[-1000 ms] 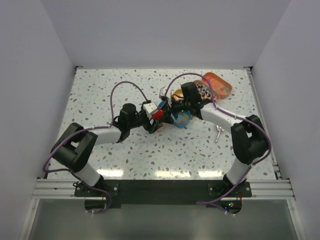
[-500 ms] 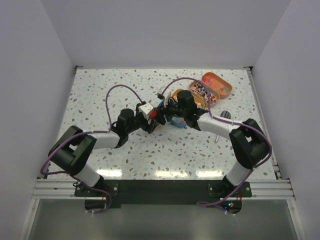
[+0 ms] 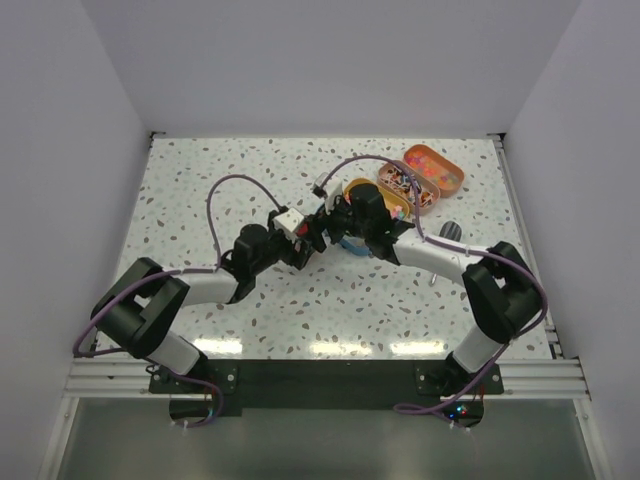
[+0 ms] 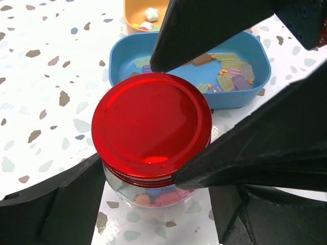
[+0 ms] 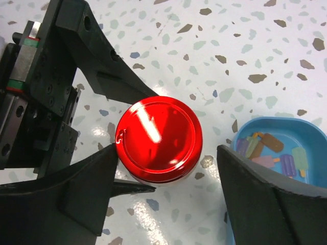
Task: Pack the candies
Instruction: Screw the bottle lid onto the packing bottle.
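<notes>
Holding item: glass jar [image 4: 120,186], red lid [image 4: 152,125] on, mid-surface. Left fingers [image 4: 245,158] are clamped on its body under the lid. Right fingers [image 5: 276,204] are apart and straddle the lid, one just beside the rim, the other clear. Contents: candies [image 4: 153,198] inside the jar, with more in blue tray [image 4: 240,99] just right. Risk: the near finger catches the rim on leaving, tilting the jar and spilling if the lid is loose.

Overhead camera views the whole table [image 3: 200,180]; both wrist cameras closely share the red-lidded jar [image 4: 152,138].
</notes>
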`<action>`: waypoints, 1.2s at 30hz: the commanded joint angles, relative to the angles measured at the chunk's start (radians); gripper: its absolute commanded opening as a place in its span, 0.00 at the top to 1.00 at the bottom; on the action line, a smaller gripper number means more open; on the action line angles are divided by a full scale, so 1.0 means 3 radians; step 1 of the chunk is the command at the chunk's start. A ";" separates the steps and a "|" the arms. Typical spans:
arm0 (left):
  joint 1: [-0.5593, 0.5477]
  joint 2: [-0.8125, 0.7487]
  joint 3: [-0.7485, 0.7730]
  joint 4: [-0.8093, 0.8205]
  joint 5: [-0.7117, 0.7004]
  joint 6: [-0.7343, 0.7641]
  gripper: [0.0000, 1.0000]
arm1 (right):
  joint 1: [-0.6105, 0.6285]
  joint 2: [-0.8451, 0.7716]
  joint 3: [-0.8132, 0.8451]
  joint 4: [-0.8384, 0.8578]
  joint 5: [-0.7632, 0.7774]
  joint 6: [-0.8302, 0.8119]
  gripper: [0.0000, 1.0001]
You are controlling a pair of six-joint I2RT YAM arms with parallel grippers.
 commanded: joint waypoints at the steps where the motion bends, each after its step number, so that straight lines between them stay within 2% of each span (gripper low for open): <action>1: -0.0104 -0.0061 0.0049 0.0222 0.0025 0.0056 0.81 | 0.0121 -0.0067 0.0050 -0.0636 -0.0077 -0.0248 0.14; 6: -0.0104 0.0026 0.0075 0.0212 0.0214 0.0107 0.81 | -0.0114 -0.0190 0.0265 -0.1076 -0.0679 -0.0600 0.01; 10: -0.0104 0.0083 0.0105 0.0222 0.0469 0.0168 0.81 | -0.0430 -0.0185 0.0342 -0.1240 -0.1282 -0.0852 0.01; 11: -0.0109 0.0093 0.0105 0.0217 0.0520 0.0194 0.81 | -0.0588 -0.0170 0.0362 -0.1240 -0.1643 -0.0953 0.01; 12: -0.0104 0.0103 0.0131 0.0197 0.0561 0.0214 0.81 | -0.0645 -0.0154 0.0383 -0.1260 -0.1763 -0.1015 0.01; 15: -0.0079 0.0164 0.0218 0.0095 0.0740 0.0296 0.82 | -0.0773 0.0019 0.0689 -0.1806 -0.2152 -0.1648 0.01; 16: -0.0069 0.0169 0.0233 0.0079 0.0857 0.0327 0.82 | -0.0804 0.0065 0.0867 -0.2106 -0.2219 -0.1807 0.01; 17: -0.0053 0.0190 0.0254 0.0054 0.0924 0.0332 0.83 | -0.0819 0.0111 0.0949 -0.2241 -0.2270 -0.2092 0.02; 20: 0.0018 0.0221 0.0340 -0.0053 0.1206 0.0362 0.84 | -0.0850 0.0255 0.1154 -0.2498 -0.2368 -0.2436 0.02; 24: 0.0049 0.0241 0.0473 -0.0243 0.1375 0.0465 0.84 | -0.0850 0.0423 0.1390 -0.2860 -0.2454 -0.2856 0.02; 28: 0.0070 0.0251 0.0509 -0.0345 0.1502 0.0501 0.84 | -0.0850 0.0719 0.1742 -0.3621 -0.2551 -0.3398 0.02; 30: 0.0080 0.0256 0.0530 -0.0371 0.1548 0.0501 0.84 | -0.0850 0.0776 0.1794 -0.3715 -0.2598 -0.3557 0.02; 36: 0.0116 0.0282 0.0591 -0.0437 0.1625 0.0516 0.84 | -0.0850 0.0771 0.1748 -0.3648 -0.2583 -0.3552 0.04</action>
